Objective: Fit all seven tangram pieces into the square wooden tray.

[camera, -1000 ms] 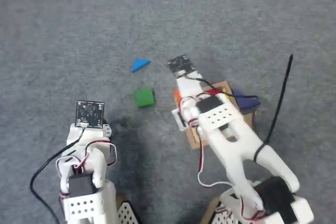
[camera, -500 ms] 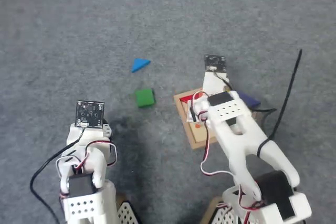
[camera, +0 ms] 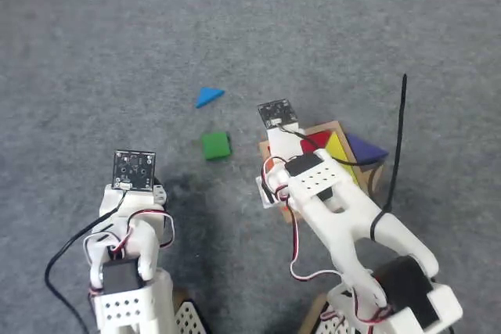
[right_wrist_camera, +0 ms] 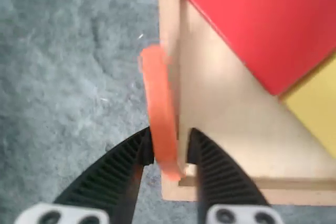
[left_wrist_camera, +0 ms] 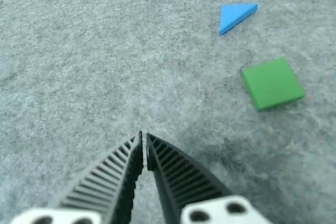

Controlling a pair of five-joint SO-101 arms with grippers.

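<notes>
The square wooden tray (right_wrist_camera: 169,35) holds a red triangle (right_wrist_camera: 262,30) and a yellow piece (right_wrist_camera: 315,108). My right gripper (right_wrist_camera: 168,142) is opening around an orange piece (right_wrist_camera: 159,103) that stands on edge against the outside of the tray's wall. From above, the right arm (camera: 321,185) covers the tray's (camera: 291,207) near left part, beside the red triangle (camera: 313,142), yellow piece (camera: 338,150) and a purple piece (camera: 364,149). A blue triangle (camera: 209,97) and green square (camera: 215,145) lie on the carpet. My left gripper (left_wrist_camera: 143,139) is shut and empty, short of the green square (left_wrist_camera: 272,83) and blue triangle (left_wrist_camera: 236,17).
Grey carpet covers the table out to a pale wall at the far edge. The left arm (camera: 129,224) stands at the near left. A black cable (camera: 399,138) rises beside the tray on the right.
The right arm swung right over the middle of the tray, then came back to the tray's left wall. The left arm and the loose pieces stayed put.
</notes>
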